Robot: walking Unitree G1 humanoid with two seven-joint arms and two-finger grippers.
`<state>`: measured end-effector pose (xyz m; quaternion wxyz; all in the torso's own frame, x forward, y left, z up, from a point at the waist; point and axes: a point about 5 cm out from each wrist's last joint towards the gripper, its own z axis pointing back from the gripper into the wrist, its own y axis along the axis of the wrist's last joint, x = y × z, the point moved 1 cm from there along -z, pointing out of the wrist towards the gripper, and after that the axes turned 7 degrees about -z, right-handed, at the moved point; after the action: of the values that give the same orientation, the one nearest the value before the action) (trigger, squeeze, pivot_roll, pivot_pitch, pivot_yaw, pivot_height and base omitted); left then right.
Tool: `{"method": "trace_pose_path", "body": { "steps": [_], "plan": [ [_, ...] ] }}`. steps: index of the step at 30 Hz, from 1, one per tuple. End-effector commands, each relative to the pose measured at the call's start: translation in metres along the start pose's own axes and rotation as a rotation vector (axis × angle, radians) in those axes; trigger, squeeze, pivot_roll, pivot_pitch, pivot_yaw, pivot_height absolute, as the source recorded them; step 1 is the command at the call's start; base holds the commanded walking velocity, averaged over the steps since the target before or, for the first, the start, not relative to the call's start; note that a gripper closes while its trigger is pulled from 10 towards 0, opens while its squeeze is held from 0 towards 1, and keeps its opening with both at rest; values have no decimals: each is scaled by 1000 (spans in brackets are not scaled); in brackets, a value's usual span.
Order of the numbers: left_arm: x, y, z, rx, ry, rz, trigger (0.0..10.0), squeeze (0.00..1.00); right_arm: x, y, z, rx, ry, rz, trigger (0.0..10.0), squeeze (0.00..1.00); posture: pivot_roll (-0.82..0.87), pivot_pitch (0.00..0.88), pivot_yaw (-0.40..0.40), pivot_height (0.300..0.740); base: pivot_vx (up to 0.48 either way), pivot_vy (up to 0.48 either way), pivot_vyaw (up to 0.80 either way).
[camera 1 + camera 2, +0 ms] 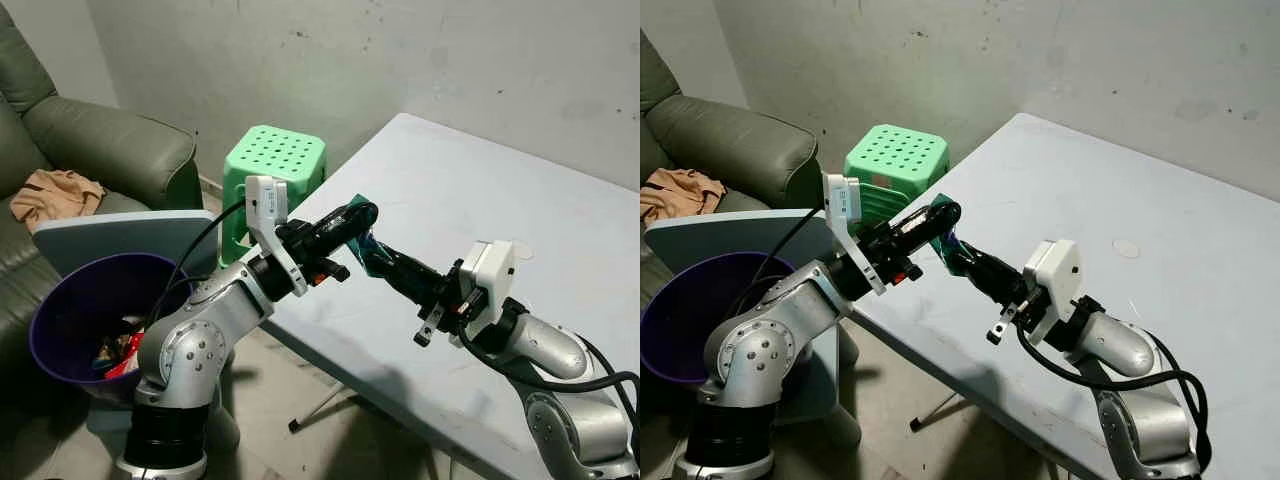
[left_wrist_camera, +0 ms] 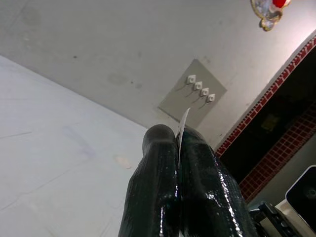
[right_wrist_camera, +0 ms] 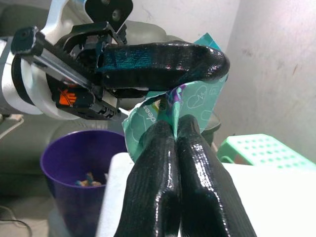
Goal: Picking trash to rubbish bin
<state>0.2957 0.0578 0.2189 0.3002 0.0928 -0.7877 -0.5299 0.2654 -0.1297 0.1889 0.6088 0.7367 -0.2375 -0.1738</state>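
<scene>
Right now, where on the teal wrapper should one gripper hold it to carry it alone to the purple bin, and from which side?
The teal wrapper hangs pinched between both grippers at the table edge. The left gripper probably serves best: it clamps the upper edge from the side of the purple bin, so it can swing there. The right gripper, shut on the lower part, would open first.

Over the table's near-left edge, the left gripper and right gripper both pinch a teal wrapper, the purple bin sitting far left.
</scene>
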Motion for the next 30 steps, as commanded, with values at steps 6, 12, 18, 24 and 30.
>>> {"method": "trace_pose_path", "body": {
  "steps": [6,12,18,24,30],
  "plan": [
    [-1,1,-3,-21,24,-25,10000,0,3,-1,1,-12,1,-30,10000,1000,8,26,-82,740,0,0,0],
    [-1,1,-2,-20,28,-24,10000,0,4,-2,2,-18,7,-51,10000,1000,9,22,-82,740,0,0,0],
    [-2,2,-2,-14,30,-22,10000,0,6,-1,1,-22,-8,-33,10000,1000,9,19,-83,740,0,0,0],
    [-6,3,-1,-10,56,-33,10000,0,8,-3,2,-44,-13,-12,10000,0,9,15,-87,740,0,0,0],
    [-13,6,2,0,104,-63,10000,0,17,-11,5,-93,-86,-31,10000,0,10,12,-88,740,0,0,0]
  ]
}}
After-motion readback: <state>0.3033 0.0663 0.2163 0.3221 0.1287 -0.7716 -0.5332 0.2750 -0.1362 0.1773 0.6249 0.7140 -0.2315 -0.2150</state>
